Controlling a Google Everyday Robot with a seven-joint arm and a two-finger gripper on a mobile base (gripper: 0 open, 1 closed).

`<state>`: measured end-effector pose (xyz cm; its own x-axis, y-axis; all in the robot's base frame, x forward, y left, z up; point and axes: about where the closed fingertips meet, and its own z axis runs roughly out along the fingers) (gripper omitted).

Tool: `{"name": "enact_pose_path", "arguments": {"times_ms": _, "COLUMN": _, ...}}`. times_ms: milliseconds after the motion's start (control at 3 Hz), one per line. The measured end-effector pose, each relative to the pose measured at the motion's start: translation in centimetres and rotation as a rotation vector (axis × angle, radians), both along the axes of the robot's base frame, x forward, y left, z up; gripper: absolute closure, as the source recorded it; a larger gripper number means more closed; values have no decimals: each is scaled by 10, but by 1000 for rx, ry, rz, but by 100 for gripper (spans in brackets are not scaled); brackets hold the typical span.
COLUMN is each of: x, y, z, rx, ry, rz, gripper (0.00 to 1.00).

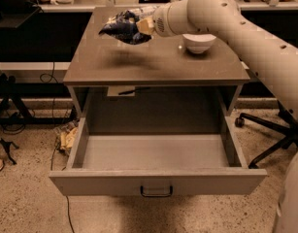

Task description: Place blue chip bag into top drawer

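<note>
Here the gripper (140, 26), closed on the blue chip bag (120, 27), holds it in the air above the table (158, 64), near a white bowl (199, 42), and the top drawer (114, 182) stands open below.

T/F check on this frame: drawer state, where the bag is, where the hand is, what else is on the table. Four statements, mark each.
1. The top drawer is pulled open. True.
2. The blue chip bag lies inside the drawer. False: the hand grips it in the air above the table, and its shadow falls on the tabletop.
3. A white bowl sits on the table. True.
4. The hand is over the open drawer. False: it is over the rear left part of the tabletop.
</note>
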<state>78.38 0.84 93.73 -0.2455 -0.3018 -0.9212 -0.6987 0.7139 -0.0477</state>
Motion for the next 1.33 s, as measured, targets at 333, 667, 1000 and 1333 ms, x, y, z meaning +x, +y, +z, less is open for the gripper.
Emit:
{"name": "enact_pose_path", "arguments": {"times_ms": 333, "x": -45, "y": -6, "z": 16, "rx": 3, "ry": -32, "rz": 65, "gripper": 100}}
{"name": "enact_pose_path", "arguments": {"times_ms": 667, "x": -119, "y": -24, "z": 16, "rx": -20, "ry": -21, "rz": 138, "gripper": 100}}
{"name": "enact_pose_path", "arguments": {"times_ms": 1000, "x": -178, "y": -66, "z": -3, "rx": -51, "ry": 60, "rz": 130, "gripper": 100}}
{"name": "enact_pose_path", "arguments": {"times_ms": 1333, "x": -220, "y": -105, "z": -40, "rx": -88, "ry": 195, "rz": 73, "gripper": 100}}
